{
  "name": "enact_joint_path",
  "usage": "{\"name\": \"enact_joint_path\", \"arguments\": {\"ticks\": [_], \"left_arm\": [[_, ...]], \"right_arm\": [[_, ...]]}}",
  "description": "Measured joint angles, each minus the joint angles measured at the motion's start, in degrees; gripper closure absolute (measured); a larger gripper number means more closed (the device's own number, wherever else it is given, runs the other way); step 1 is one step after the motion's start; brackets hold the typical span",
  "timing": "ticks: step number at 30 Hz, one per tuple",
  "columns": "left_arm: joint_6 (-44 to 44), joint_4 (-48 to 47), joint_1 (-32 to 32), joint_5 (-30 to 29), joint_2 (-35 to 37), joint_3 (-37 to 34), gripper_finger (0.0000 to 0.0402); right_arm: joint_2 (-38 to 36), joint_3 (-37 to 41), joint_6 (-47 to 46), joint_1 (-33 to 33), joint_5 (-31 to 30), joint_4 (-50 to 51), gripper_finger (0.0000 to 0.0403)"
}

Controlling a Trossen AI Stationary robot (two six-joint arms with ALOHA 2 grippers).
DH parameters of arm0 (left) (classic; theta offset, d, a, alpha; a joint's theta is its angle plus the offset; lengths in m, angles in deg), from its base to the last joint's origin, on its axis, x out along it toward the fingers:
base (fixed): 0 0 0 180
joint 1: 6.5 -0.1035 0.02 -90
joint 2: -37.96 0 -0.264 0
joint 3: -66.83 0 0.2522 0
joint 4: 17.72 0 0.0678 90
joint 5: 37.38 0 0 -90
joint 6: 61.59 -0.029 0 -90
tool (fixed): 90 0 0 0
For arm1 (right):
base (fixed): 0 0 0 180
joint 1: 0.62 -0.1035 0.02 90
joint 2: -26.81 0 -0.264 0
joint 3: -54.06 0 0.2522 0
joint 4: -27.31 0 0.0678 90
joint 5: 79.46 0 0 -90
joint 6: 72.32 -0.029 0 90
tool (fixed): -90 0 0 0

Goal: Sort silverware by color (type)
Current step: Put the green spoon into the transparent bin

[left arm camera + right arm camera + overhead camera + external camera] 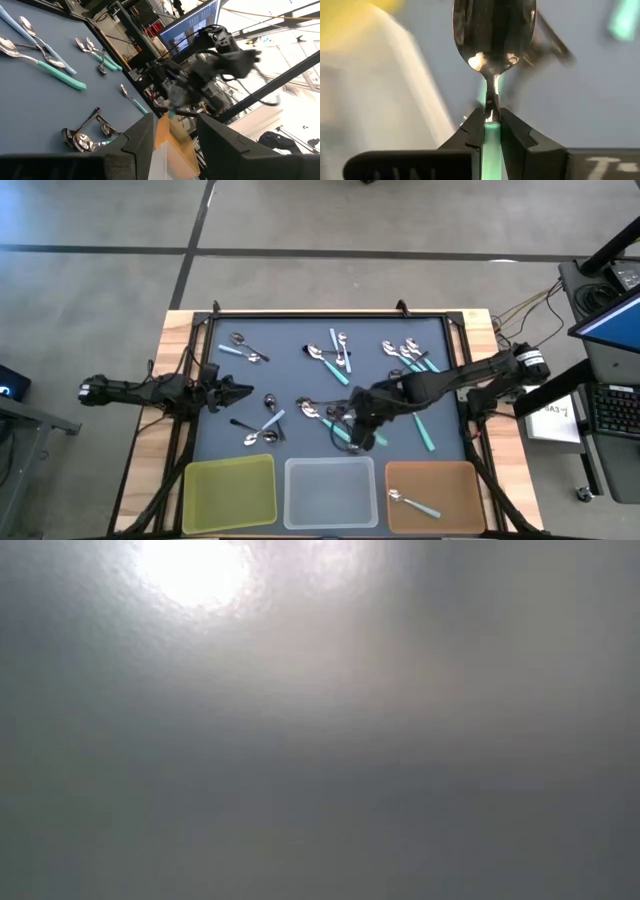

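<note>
Several small spoons with shiny bowls lie scattered on the dark mat (pixel 290 380); their handles are teal, light blue or thin dark metal. My right gripper (pixel 354 432) hangs over the mat's near middle, shut on a teal-handled spoon (pixel 494 35). My left gripper (pixel 245 392) stands open at the mat's left side, level, with nothing between its fingers (pixel 137 145). The low view shows only glare. My right gripper pinches the teal handle (pixel 491 131) between its two fingers, right where the handle meets the metal neck. The fingers slant down from the table's right and lie along the spoon. The bowl sticks out beyond the fingertips, and the spoon looks lifted clear of the mat.
Three trays stand along the near edge: a yellow one (pixel 232 492), a clear one (pixel 332 492) and a brown one (pixel 452 478) holding one spoon (pixel 412 502). Spoon clusters lie at the far left (pixel 245 350), far middle (pixel 330 355) and far right (pixel 410 355).
</note>
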Motion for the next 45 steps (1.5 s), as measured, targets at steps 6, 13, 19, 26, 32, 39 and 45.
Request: {"name": "enact_joint_path", "arguments": {"ticks": [6,13,19,26,32,39,45], "left_arm": [[0.0,0.0,0.0,0.0,0.0,0.0,0.0269],[0.0,0.0,0.0,0.0,0.0,0.0,0.0269],[0.0,0.0,0.0,0.0,0.0,0.0,0.0269],[0.0,0.0,0.0,0.0,0.0,0.0,0.0269],[0.0,0.0,0.0,0.0,0.0,0.0,0.0269],[0.0,0.0,0.0,0.0,0.0,0.0,0.0269],[0.0,0.0,0.0,0.0,0.0,0.0,0.0269]], "right_arm": [[6.6,-5.3,5.9,-3.4,4.4,-10.5,0.0375],[15.5,-9.4,10.6,-5.8,12.8,-11.9,0.0373],[21.2,-12.4,11.6,-7.2,15.7,-11.7,0.0364],[20.5,-13.6,11.6,-7.3,15.2,-11.2,0.029],[18.4,-13.6,9.9,-5.3,12.3,-10.4,0.0255],[18.3,-13.6,7.8,-0.5,-1.2,3.0,0.0269],[18.3,-13.2,4.0,4.1,-6.0,15.7,0.0275]]}}
